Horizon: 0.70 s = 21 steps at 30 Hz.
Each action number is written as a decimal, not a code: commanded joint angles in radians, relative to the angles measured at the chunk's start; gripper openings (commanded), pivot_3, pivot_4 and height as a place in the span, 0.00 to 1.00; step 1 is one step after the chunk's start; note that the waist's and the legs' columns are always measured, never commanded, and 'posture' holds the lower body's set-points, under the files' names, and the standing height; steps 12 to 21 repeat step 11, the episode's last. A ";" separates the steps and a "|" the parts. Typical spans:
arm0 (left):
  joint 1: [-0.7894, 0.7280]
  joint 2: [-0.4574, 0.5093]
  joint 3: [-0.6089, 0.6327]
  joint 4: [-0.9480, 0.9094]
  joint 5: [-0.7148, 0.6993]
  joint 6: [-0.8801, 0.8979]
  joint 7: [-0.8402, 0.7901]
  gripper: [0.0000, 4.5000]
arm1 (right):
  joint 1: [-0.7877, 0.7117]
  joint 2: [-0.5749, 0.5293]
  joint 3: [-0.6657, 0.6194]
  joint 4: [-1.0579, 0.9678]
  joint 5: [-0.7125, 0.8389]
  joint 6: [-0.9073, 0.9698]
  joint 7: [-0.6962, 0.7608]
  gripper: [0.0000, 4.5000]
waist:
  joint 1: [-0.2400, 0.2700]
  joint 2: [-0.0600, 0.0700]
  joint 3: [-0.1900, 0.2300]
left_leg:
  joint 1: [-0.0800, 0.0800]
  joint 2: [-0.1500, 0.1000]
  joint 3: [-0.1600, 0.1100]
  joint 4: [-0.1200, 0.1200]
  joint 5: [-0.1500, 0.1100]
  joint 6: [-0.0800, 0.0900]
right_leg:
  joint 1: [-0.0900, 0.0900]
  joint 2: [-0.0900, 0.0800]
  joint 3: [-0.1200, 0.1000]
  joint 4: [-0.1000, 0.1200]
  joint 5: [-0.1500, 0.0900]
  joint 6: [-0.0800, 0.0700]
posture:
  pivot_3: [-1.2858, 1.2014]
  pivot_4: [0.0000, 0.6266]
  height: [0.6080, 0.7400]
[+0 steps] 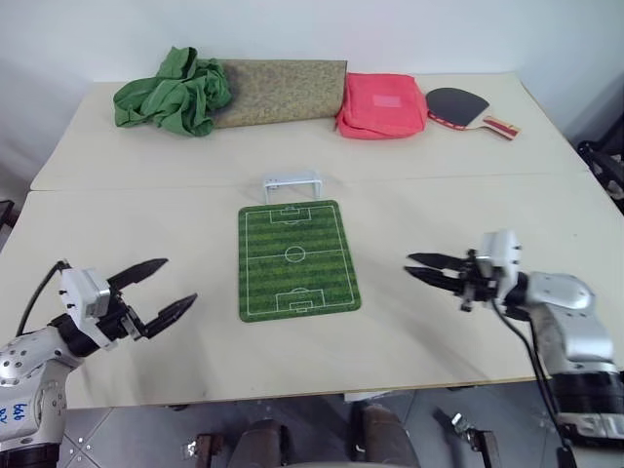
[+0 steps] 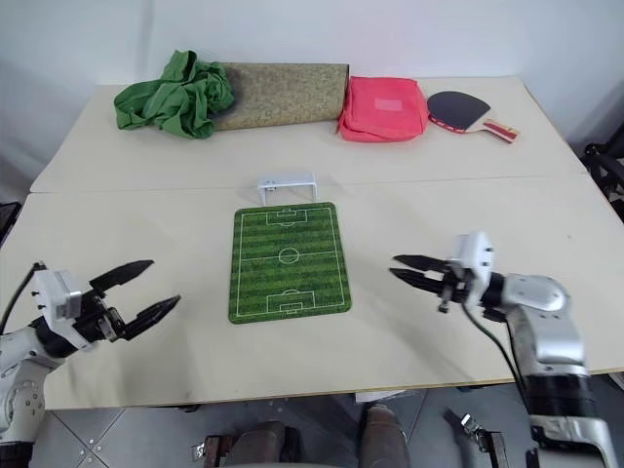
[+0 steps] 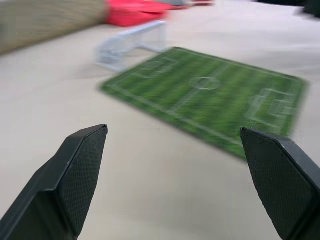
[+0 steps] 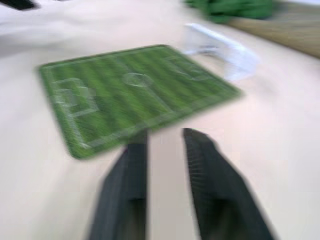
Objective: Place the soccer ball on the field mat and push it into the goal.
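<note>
Field mat (image 1: 297, 260) flat mid-table, goal (image 1: 292, 183) at far edge, both grippers hovering off to either side.

Goal upright, just beyond mat's far short end, mouth facing pitch. Soccer ball: cannot find on mat, table or in either gripper. Left gripper (image 1: 161, 291) near mat's left side, level, fingers wide apart, nothing between. Right gripper (image 1: 426, 268) near mat's right side, pointed toward mat, fingers slightly apart with narrow gap, nothing between. Along table's far side, left to right: green cloth bundle (image 1: 174, 93), speckled olive roll (image 1: 278, 92), pink pouch (image 1: 382, 104), table-tennis paddle (image 1: 464, 107).
</note>
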 commanded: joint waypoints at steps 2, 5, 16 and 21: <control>-0.010 -0.016 0.045 -0.037 -0.015 0.006 0.070 1.00 | 0.067 -0.026 -0.103 -0.084 0.040 -0.027 -0.045 0.64 | 0.001 0.000 0.000 | 0.000 0.000 0.000 0.000 0.000 0.000 | 0.000 0.000 0.000 0.000 0.000 0.000 | 0.52 0.24 1.00; -0.013 -0.029 0.038 -0.058 -0.027 0.029 0.098 1.00 | 0.136 -0.019 -0.168 -0.143 0.073 -0.010 -0.095 0.87 | 0.004 0.000 0.000 | 0.000 0.000 0.000 0.000 0.000 0.000 | 0.000 0.000 0.000 0.000 0.000 0.000 | 0.52 0.24 1.00; 0.010 -0.012 0.023 -0.083 -0.042 0.061 0.048 1.00 | 0.204 -0.012 -0.172 -0.216 0.111 0.003 -0.116 0.99 | 0.008 0.000 0.000 | 0.001 0.000 0.000 0.000 0.000 0.000 | 0.000 0.000 0.001 0.000 0.000 0.000 | 0.52 0.24 1.00; 0.010 -0.012 0.023 -0.083 -0.042 0.061 0.048 1.00 | 0.204 -0.012 -0.172 -0.216 0.111 0.003 -0.116 0.99 | 0.008 0.000 0.000 | 0.001 0.000 0.000 0.000 0.000 0.000 | 0.000 0.000 0.001 0.000 0.000 0.000 | 0.52 0.24 1.00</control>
